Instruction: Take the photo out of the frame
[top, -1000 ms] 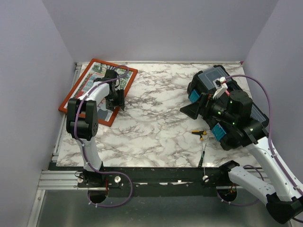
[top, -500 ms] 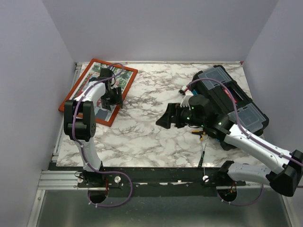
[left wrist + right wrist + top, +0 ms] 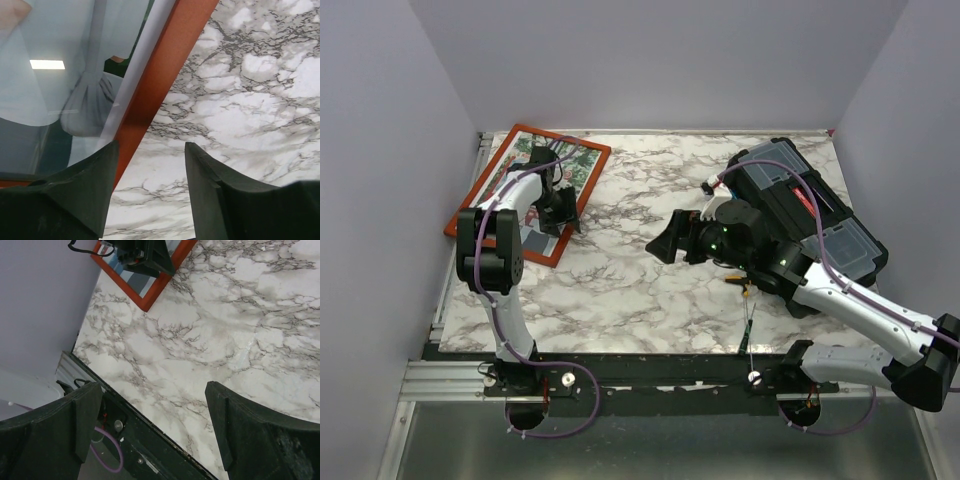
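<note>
The orange-red frame [image 3: 470, 196] lies flat at the table's far left, and the photo [image 3: 578, 163] shows inside it under reflecting glass [image 3: 55, 75]. My left gripper [image 3: 565, 210] hovers low at the frame's right side, open. In the left wrist view its left finger [image 3: 90, 192] stands over the frame's red rail [image 3: 170, 65], its right finger [image 3: 212, 200] stands over bare marble, and nothing is gripped between them [image 3: 150, 185]. My right gripper [image 3: 665, 243] hangs open over the table's middle, facing left, with only marble and the table's edge between its fingers [image 3: 155, 412].
A black toolbox [image 3: 810, 215] with blue latches fills the right of the table, under the right arm. A small yellow-handled tool [image 3: 740, 283] lies beside it. The black rail [image 3: 130, 410] marks the near edge. Lilac walls close the left, back and right.
My right arm swung from above the toolbox leftward to the table's middle, its gripper staying open. My left gripper stayed at the frame's right edge, shifting slightly.
</note>
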`<state>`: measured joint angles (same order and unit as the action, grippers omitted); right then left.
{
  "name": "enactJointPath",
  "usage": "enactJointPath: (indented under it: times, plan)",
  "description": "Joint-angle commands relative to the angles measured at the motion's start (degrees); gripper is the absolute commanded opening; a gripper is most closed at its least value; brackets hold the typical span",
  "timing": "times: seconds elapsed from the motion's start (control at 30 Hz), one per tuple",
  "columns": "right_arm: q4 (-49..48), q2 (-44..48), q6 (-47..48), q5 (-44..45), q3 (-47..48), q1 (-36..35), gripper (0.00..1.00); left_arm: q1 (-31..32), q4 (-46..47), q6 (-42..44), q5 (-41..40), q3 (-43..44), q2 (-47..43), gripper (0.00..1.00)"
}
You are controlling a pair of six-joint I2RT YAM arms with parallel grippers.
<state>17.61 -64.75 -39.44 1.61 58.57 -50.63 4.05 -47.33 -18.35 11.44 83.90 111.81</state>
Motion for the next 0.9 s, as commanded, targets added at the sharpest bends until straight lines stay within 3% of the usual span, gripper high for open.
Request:
enactJointPath:
  times: [0.0, 0.2, 0.27, 0.4, 0.5, 0.63, 0.73, 0.77, 0.87]
  plan:
    - [-0.62, -0.39, -0.05, 3.75, 1.63, -0.48, 0.93, 0.41, -0.85, -0.74, 6.72, 0.59, -0.26, 0.55]
    - [-0.29, -1.49, -0.05, 4.88, 1.50, -0.49, 0.93, 2.91, 0.59, -1.78, 11.27, -0.58, -0.84, 0.51]
    - [-0.37, -1.72, -0.07, 5.22, 1.13, -0.48, 0.93, 4.52, 0.95, -1.69, 9.06, -0.23, -2.25, 0.49]
    - [-1.04, -2.73, -0.59, 5.12, 0.22, -0.48, 0.93, 4.26, 3.93, -2.80, 4.28, -2.60, -9.69, 0.59]
    - [-4.44, -5.41, -2.82, 5.56, -1.13, -0.86, 0.93, 1.66, 9.78, -4.36, 5.22, -6.70, -16.28, 0.68]
    - [-7.23, -14.38, -8.43, 11.79, 0.75, -3.08, 0.91, -1.00, 16.24, -5.44, 5.49, -12.46, -27.07, 0.79]
    - [-12.36, -21.77, -13.55, 14.74, 2.43, -4.17, 0.91, -1.27, 18.21, -5.12, 0.72, -15.15, -33.92, 0.82]
    - [-13.42, -25.10, -15.20, 15.92, 3.60, -4.44, 0.85, -1.49, 18.51, -5.12, -0.94, -15.84, -36.65, 0.83]
    - [-11.67, -35.03, -19.87, 23.09, 11.07, -6.35, 0.83, -2.19, 21.16, -4.59, -5.39, -18.43, -43.92, 0.86]
